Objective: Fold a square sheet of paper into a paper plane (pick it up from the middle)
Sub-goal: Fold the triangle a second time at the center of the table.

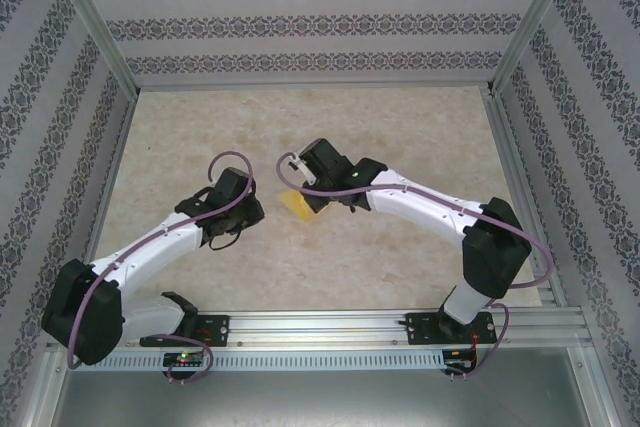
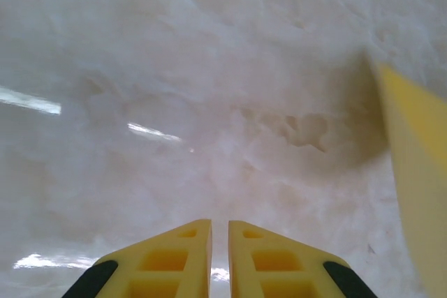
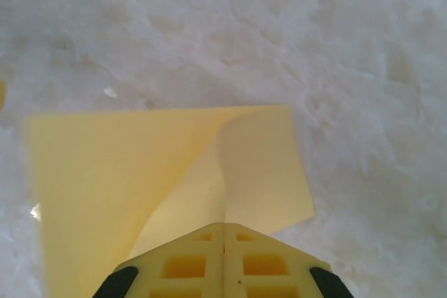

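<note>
Holding up the square sheet of paper (image 3: 126, 172), your right gripper (image 3: 223, 227) has its jaws pressed fully together, and a raised flap of the sheet runs up into them. Your left gripper (image 2: 219, 222) holds nothing; its jaws stand a narrow slit apart over the tabletop (image 2: 209, 68). The yellow sheet hangs above mid-table, just right of the left gripper.

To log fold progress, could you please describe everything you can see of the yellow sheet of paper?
The square sheet of paper is thin, plain pale yellow, held up off the beige table near its middle. One flap is turned over, with a diagonal fold edge and a straight crease. The right gripper, shut, seemingly pinches its near edge.
</note>
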